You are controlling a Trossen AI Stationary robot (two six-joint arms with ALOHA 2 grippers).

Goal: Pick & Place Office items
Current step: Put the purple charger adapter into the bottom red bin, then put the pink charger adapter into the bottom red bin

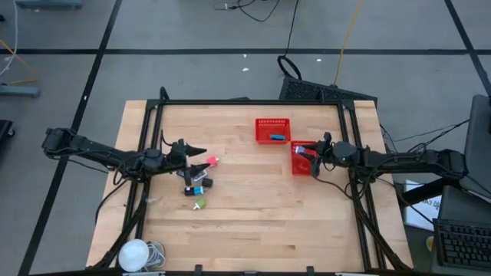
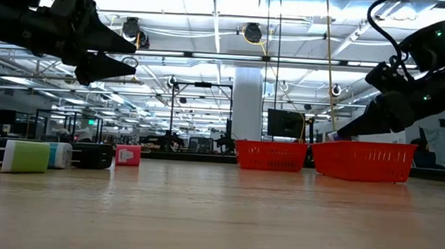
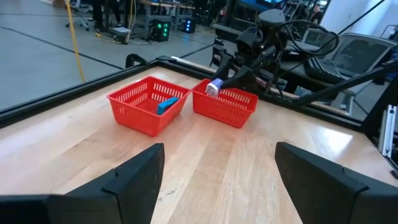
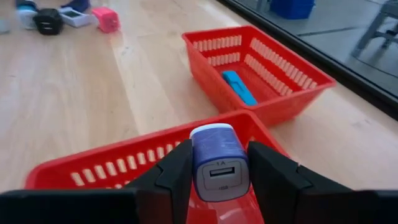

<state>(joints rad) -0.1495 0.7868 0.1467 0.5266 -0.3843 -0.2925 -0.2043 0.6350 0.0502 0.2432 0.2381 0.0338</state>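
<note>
Several small office items lie on the wood table at the left: a pink one [image 1: 211,161], a black one [image 1: 201,175], a blue-and-white one [image 1: 196,188] and a green one [image 1: 199,204]. My left gripper [image 1: 196,151] hovers open just left of the pink one, above the table. Two red mesh baskets stand at the right. The far basket [image 1: 272,129] holds a blue piece [image 1: 277,137]. My right gripper [image 4: 217,163] is over the near basket [image 1: 304,159], shut on a blue charger [image 4: 217,159]. My right gripper pinches the blue charger by its two opposite sides [image 4: 194,163] between the two fingers. The white face with the socket [image 4: 219,176] points back toward the wrist. The fingers slant down from the table's right side. The charger hangs over the near basket's rim [image 4: 149,149].
Black frame rails [image 1: 153,138] run along the table's left, right and far edges. A white round thing with a coiled cord [image 1: 135,253] sits at the near left corner. Bare wood [image 1: 253,215] lies between the items and the baskets.
</note>
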